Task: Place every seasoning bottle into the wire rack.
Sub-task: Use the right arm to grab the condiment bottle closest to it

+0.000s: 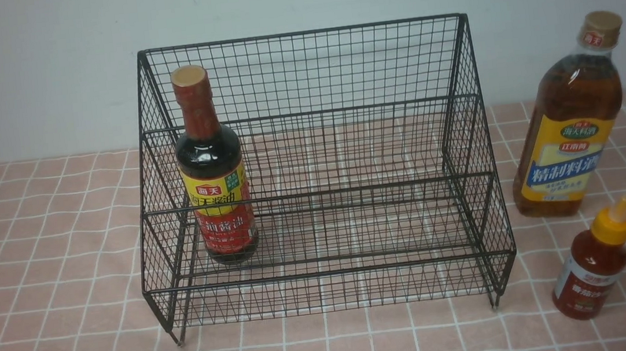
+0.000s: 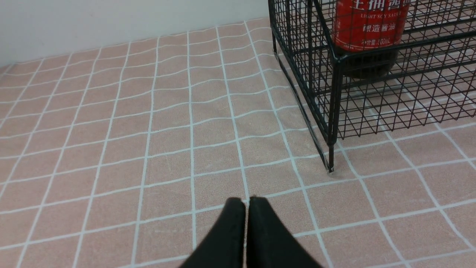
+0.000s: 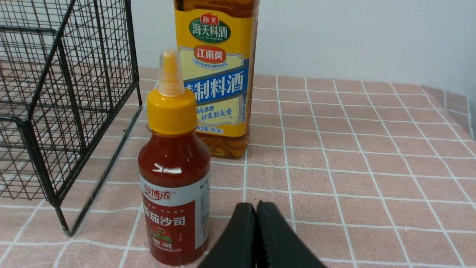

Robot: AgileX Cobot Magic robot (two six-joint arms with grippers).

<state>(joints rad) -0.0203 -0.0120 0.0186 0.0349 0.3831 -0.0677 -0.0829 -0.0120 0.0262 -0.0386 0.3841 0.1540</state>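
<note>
The black wire rack point(image 1: 308, 71) stands mid-table with the dark soy bottle point(image 1: 212, 168) upright in the left end of its lower tier. The tall amber bottle point(image 1: 569, 125) and the small red sauce bottle point(image 1: 593, 265) stand on the cloth to the rack's right. Only a dark tip of my left arm shows in the front view, at the bottom left edge. My left gripper point(image 2: 242, 201) is shut and empty above the cloth, short of the rack's point(image 2: 331, 111) front left foot. My right gripper point(image 3: 256, 205) is shut and empty, just beside the red sauce bottle point(image 3: 174, 178), with the amber bottle point(image 3: 217, 74) behind it.
A pink checked cloth point(image 1: 52, 238) covers the table, and a pale wall point(image 1: 45, 64) runs close behind the rack. The rack's right side point(image 3: 70, 104) stands close to the red sauce bottle.
</note>
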